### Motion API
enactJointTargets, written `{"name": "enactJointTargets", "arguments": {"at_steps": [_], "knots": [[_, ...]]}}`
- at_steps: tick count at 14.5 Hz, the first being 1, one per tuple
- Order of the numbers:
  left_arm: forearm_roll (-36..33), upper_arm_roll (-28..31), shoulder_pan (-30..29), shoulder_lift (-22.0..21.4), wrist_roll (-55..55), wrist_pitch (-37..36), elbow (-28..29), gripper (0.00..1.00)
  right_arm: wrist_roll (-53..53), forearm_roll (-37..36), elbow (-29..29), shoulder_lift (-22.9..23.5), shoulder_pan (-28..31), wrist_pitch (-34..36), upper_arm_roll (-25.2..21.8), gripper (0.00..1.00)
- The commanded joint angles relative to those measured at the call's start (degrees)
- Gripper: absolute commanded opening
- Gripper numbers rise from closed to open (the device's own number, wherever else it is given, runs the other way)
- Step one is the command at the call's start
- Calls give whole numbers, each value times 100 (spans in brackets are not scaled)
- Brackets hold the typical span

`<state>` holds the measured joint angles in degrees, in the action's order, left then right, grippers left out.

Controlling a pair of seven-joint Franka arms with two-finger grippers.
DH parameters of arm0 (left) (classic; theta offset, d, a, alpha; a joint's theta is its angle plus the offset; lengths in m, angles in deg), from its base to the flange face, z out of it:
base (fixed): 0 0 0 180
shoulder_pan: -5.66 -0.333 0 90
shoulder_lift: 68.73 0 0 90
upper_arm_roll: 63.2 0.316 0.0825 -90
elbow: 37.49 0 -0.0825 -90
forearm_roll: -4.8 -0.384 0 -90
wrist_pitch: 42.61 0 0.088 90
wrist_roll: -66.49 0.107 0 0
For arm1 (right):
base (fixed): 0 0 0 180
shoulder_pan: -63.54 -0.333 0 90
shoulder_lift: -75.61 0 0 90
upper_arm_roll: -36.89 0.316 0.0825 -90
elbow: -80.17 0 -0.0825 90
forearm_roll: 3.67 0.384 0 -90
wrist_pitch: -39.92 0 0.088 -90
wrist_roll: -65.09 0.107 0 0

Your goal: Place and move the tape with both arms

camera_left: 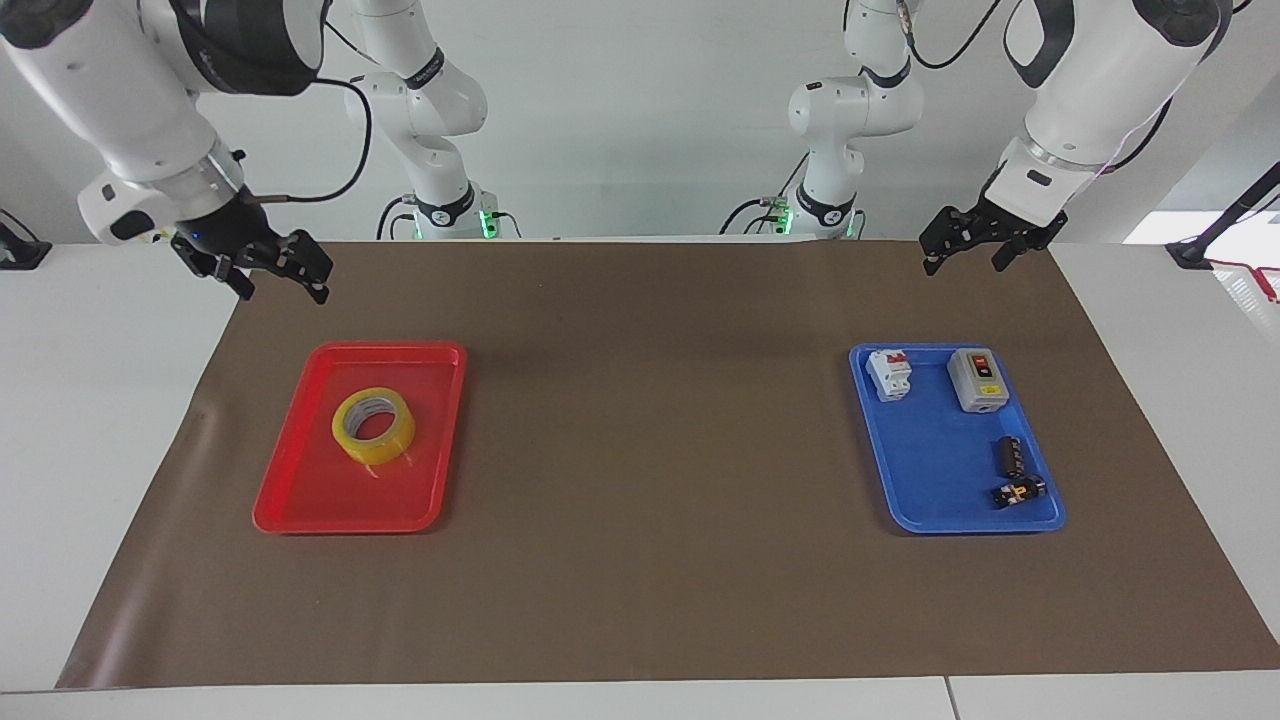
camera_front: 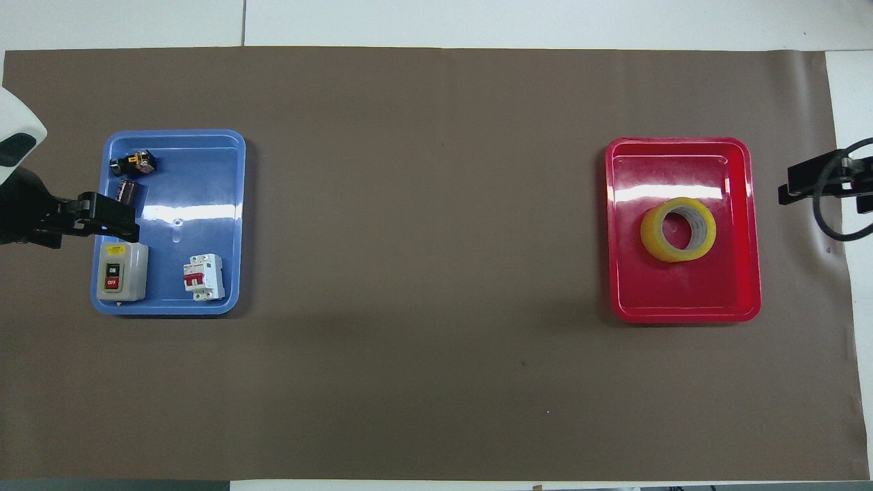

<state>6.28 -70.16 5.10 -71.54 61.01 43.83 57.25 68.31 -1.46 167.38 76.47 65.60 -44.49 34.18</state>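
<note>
The yellow tape roll [camera_left: 386,452] lies flat in the red tray [camera_left: 300,500], about in the middle. It also shows in the overhead view [camera_front: 658,242], in the red tray [camera_front: 682,300]. My right gripper [camera_left: 281,276] is open and empty. It hangs high in the air, clear of the tray, over the mat's edge at the right arm's end [camera_front: 794,187]. My left gripper [camera_left: 965,262] is open and empty and waits in the air by the blue tray's outer edge [camera_front: 116,221].
A blue tray [camera_left: 930,470] at the left arm's end holds a white-and-red circuit breaker [camera_left: 889,374], a grey on/off switch box [camera_left: 978,380] and two small dark parts. Two smaller white arms with green-lit bases stand at the robots' edge. A brown mat covers the table.
</note>
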Motion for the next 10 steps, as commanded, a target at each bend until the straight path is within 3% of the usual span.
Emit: {"name": "enactJointTargets", "arguments": {"at_steps": [1,3,10], "knots": [[90,-7,-59,-88,73,40,53,100,204,8,-188,-86,57,294,42,100],[90,-7,-59,-88,73,40,53,100,223,-98,939,-645,22,-204,42,100],[90,-7,-59,-88,64,40,53,100,21,-397,1069,-746,-83,-542,104,100]]}}
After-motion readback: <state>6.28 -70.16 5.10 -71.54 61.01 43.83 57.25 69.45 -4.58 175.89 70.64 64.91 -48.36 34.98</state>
